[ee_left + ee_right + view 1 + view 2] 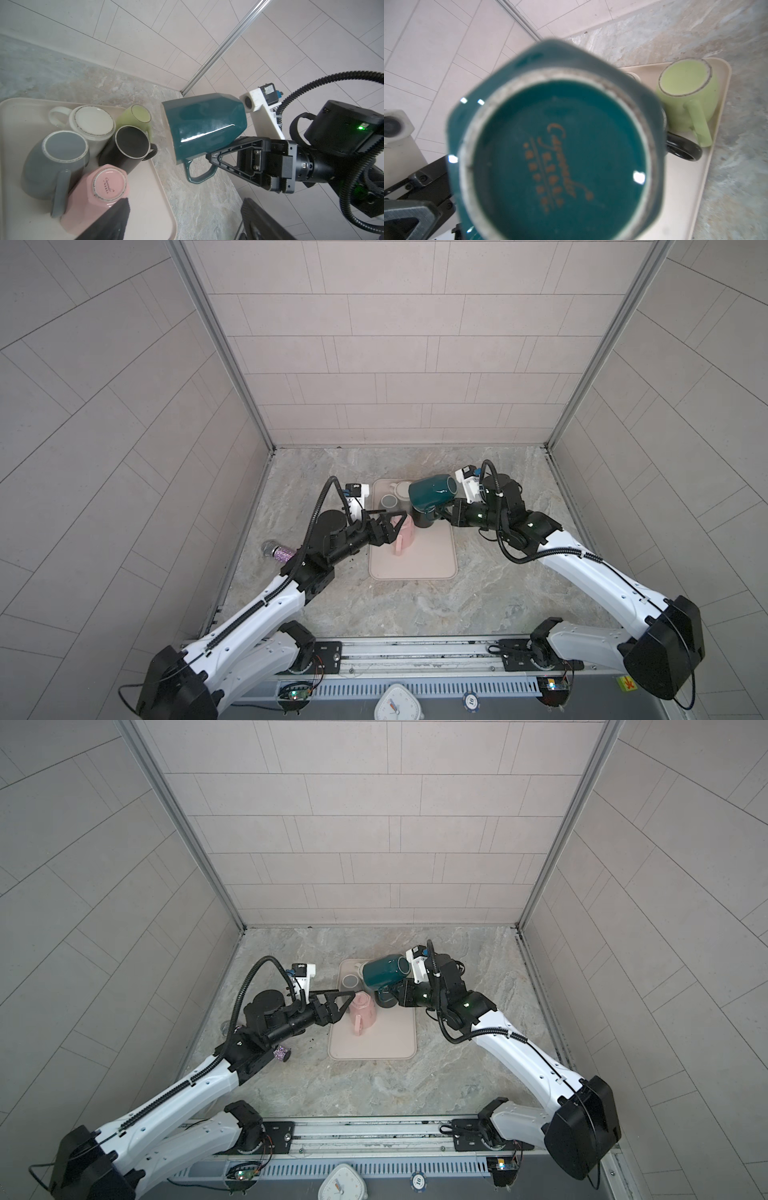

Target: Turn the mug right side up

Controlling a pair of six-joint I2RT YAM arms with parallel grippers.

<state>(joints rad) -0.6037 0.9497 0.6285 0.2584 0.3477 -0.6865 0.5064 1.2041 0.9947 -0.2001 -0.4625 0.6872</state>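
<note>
grip check first: your right gripper (pixel 212 158) is clamped on the handle of the dark teal, faceted glazed ceramic mug (pixel 432 493). the mug hangs in the air over the one o'clock corner of the pale pink rectangular tray (pixel 415 568), lying on its side, mouth toward nine o'clock, base toward three. that reads as mid-flip, roughly half the turn made. your left gripper (pixel 399 526) has its jaws spread wide and empty, just beside the upside-down pink faceted mug (pixel 404 541), a touch toward nine o'clock of the tray's middle; whether a finger touches it, i can't tell. next you'll want to roll that right wrist until the mouth faces up, then lower onto bare tray toward six o'clock, since the upside-down black mug (pixel 128 145) sits close by, below the teal one.
</note>
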